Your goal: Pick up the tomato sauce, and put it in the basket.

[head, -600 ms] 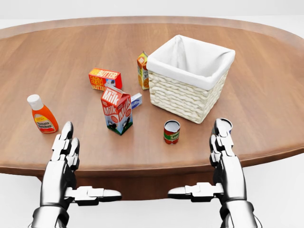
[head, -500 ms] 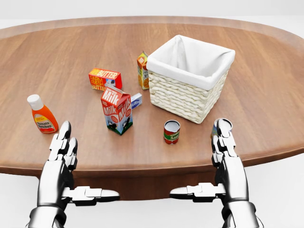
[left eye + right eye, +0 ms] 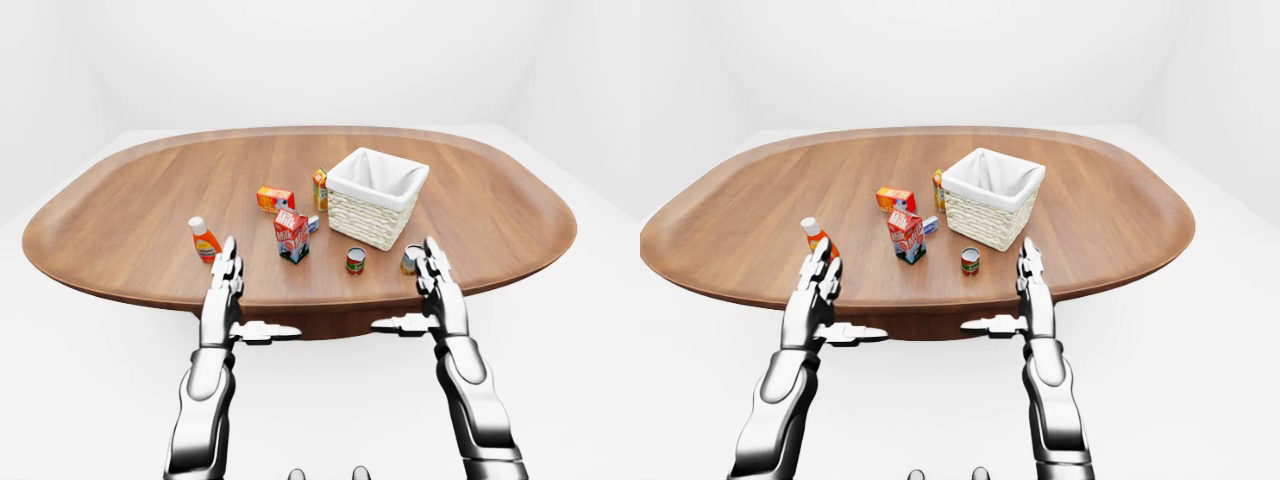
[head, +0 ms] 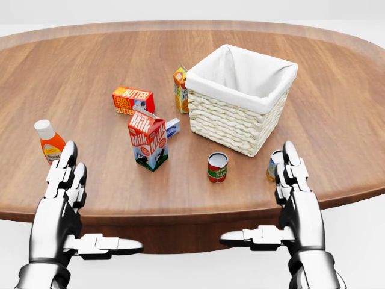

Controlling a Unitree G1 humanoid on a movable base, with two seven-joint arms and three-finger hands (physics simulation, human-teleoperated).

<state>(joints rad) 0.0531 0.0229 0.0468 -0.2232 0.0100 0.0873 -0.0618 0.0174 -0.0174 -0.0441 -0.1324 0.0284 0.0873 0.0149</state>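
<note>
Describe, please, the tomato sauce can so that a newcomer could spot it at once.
Start at the white-lined wicker basket on the wooden table. Just below its lower corner in the head view stands the tomato sauce can: short, red-labelled, silver-topped, unlike the taller milk carton to its left.

Two shiny silver metal arms with round, smooth forearms — each ending in a blocky hand, left hand [image 4: 60, 198] and right hand [image 4: 295, 198], with three fingers made of little grey boxes joined by dark lines — one thumb on each.
</note>
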